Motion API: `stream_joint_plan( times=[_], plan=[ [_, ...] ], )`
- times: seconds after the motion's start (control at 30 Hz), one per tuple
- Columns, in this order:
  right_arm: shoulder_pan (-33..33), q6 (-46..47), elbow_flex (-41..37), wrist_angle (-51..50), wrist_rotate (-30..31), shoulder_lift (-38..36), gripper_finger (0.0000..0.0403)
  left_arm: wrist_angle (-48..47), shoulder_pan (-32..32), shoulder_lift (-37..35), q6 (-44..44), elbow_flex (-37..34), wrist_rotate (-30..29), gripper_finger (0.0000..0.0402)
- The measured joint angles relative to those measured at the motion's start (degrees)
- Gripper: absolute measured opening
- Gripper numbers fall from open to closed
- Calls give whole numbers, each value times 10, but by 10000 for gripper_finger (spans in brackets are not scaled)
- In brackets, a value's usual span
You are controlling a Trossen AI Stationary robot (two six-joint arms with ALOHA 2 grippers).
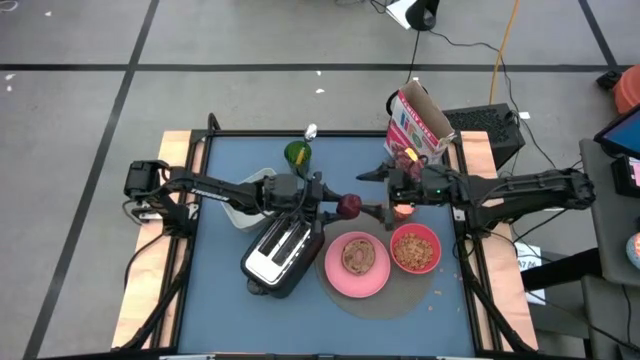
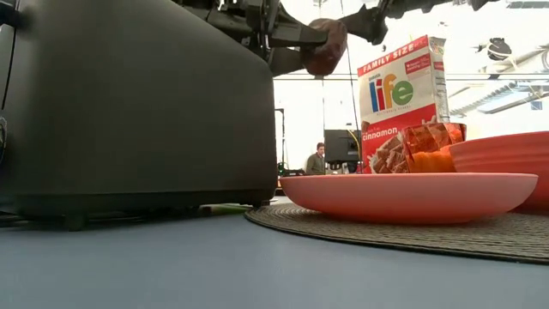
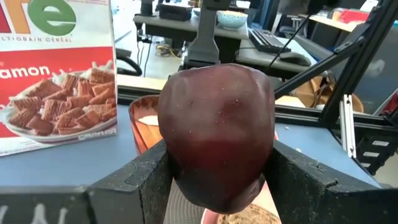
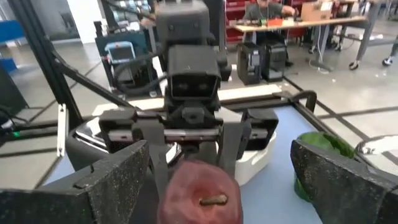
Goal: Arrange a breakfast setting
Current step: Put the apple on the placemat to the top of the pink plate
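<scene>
My left gripper (image 1: 338, 207) is shut on the dark red fruit (image 1: 349, 206), high above the table, as the low view (image 2: 324, 47) also shows. My right gripper (image 1: 372, 194) is open and faces it from the right. Its fingers stand wide on either side of the fruit (image 4: 199, 196) without touching. The pink plate (image 1: 335, 278) lies on a round mat (image 2: 412, 230) and carries the browned bread (image 1: 358, 256). The red bowl (image 1: 415, 248) stands to the plate's right. The small cup (image 1: 403, 209) stands under my right gripper. The spoon stands in the green cup. My left gripper pinches the fruit's two opposite sides (image 3: 171, 155) between its two fingers (image 3: 140, 183). The fingers come level from the table's left. The fruit is lifted clear of the table, and its stem end (image 4: 213, 200) points toward my right gripper.
The silver-and-black toaster (image 1: 283, 250) stands left of the plate, under my left arm. A white container (image 1: 238, 214) lies behind it. A green cup (image 1: 297, 153) stands at the far middle. A cereal box (image 1: 418, 128) stands at the far right. A person sits far off (image 2: 318, 159).
</scene>
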Motion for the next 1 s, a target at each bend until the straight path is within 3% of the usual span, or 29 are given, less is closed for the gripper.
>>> stream_joint_plan(
  times=[0.2,0.37,0.5,0.77,1.0],
  plan=[
    [-2,16,0,-1,-8,25,384,-17,0,0,0,0,0,224],
    [-12,50,0,-8,-84,26,384,-24,0,0,0,0,0,224],
    [-22,56,3,-20,-105,19,384,-27,0,0,0,0,0,224],
    [-36,6,135,-241,-105,49,384,-27,0,0,0,0,0,224],
    [-37,-15,199,-311,-105,115,384,-30,0,0,-1,0,0,224]
  ],
)
